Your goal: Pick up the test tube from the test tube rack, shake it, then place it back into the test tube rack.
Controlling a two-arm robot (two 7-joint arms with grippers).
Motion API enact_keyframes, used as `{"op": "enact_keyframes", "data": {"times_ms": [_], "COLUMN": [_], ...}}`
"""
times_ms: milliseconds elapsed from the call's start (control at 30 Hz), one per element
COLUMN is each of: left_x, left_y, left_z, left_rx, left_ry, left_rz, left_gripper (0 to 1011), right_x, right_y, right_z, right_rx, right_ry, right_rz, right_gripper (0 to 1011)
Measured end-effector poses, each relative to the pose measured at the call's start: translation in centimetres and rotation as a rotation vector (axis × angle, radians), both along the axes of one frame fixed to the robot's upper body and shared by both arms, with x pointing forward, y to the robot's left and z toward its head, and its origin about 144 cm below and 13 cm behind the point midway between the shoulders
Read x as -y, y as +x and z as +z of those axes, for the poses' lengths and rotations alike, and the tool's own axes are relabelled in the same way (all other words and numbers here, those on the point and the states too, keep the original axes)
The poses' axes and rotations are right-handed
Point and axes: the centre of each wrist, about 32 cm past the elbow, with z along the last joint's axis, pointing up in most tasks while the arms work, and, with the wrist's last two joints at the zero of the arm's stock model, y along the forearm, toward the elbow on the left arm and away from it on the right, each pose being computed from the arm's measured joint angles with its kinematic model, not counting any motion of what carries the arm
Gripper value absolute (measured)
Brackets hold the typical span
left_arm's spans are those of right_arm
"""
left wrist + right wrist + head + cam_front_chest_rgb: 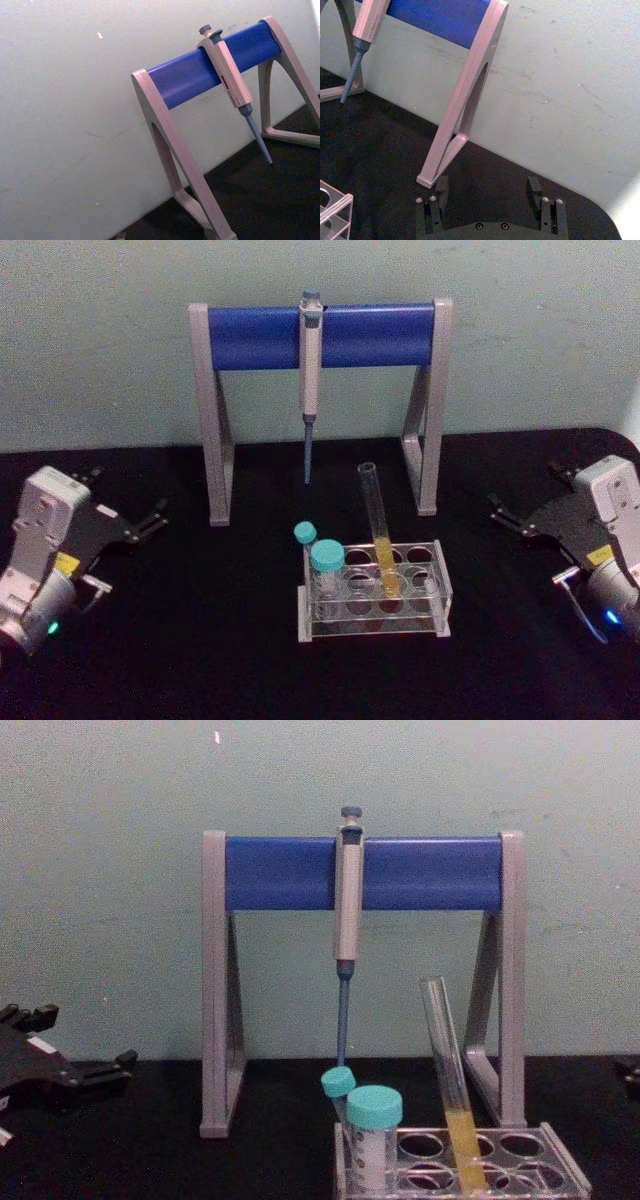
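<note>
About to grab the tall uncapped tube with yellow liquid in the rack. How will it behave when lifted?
The test tube looks like thin clear glass, so probably fragile and slippery. It leans in the test tube rack, likely loose in its hole, so it may tilt when touched. Uncapped, with yellow liquid low down, it could spill if shaken hard.

Dim, soft, even light. The wall (100, 340) is flatly lit; the black table (200, 640) stays very dark, shadows lost on it. Faint sheen along the blue bar (370, 335).
</note>
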Motion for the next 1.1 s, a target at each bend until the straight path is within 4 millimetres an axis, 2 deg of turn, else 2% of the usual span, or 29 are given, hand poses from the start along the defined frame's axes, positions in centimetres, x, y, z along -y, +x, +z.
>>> {"op": "enact_keyframes", "data": {"times_ms": [833,1100], "left_x": [0.0,0.0], "left_y": [0.0,0.0], "left_z": [0.0,0.0], "left_rx": [0.0,0.0], "left_ry": [0.0,0.0], "left_rz": [0.0,0.0], "left_gripper": [1001,1001], "right_x": [0.03,0.33], "right_y": [-0.01,-0.09], "right_z": [0.01,0.25], "right_rx": [0.003,0.038], "right_ry": [0.002,0.055], "right_rz": [0.0,0.043], "right_gripper": [1000,1000]}}
